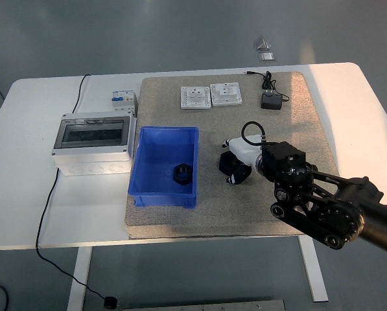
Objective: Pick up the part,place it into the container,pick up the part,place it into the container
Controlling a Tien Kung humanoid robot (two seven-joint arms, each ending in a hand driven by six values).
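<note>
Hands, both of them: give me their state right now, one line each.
Left hand: not in view.
Right hand: down on the black part on the mat, fingers around it; whether the grip has closed cannot be told.

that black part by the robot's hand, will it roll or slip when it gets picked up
The black part looks rigid and chunky, so probably no flopping. Resting on the textured mat, it likely won't slide. Its six-sided shape might twist in the right hand.
</note>
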